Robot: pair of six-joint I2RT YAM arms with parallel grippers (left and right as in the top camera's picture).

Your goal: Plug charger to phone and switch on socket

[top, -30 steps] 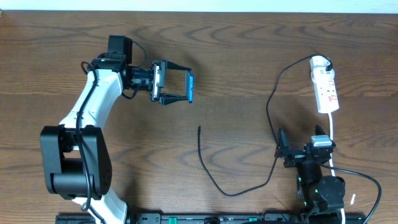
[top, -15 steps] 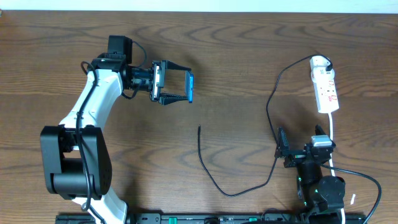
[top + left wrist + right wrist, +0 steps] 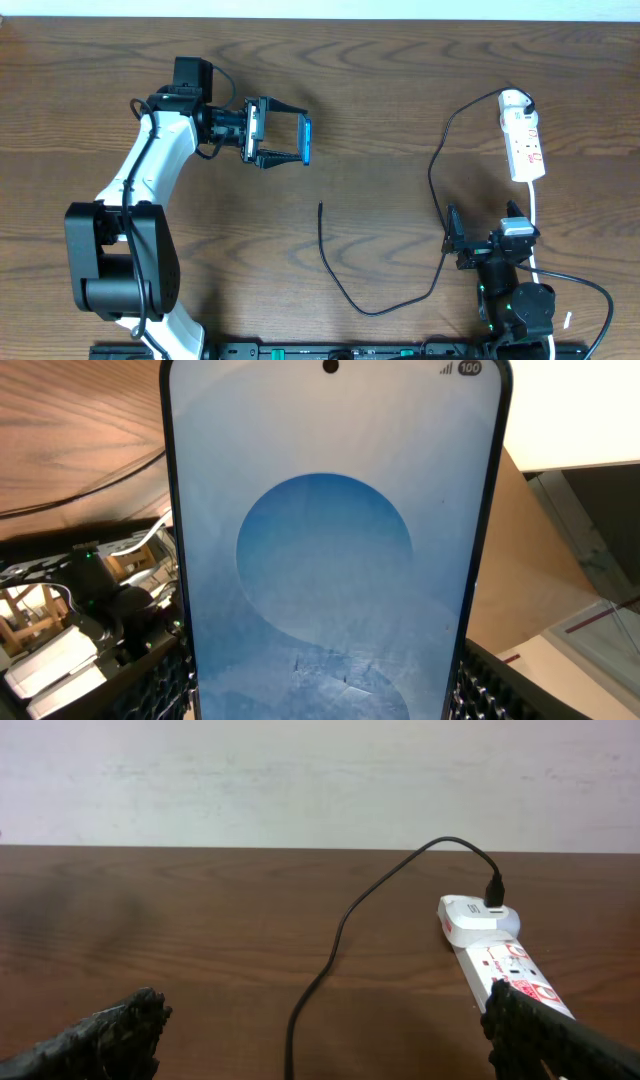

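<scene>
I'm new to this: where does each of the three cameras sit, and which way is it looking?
Overhead: above the table, looking straight down; the left gripper holds the phone, the right gripper is open.
Left wrist: mounted behind the left gripper, facing the phone's screen held close; finger pads at the bottom corners.
Right wrist: low over the table, facing the far wall, the socket and the charger; its fingertips at the bottom corners.
Shared: overhead and right wrist both show socket and charger.
</scene>
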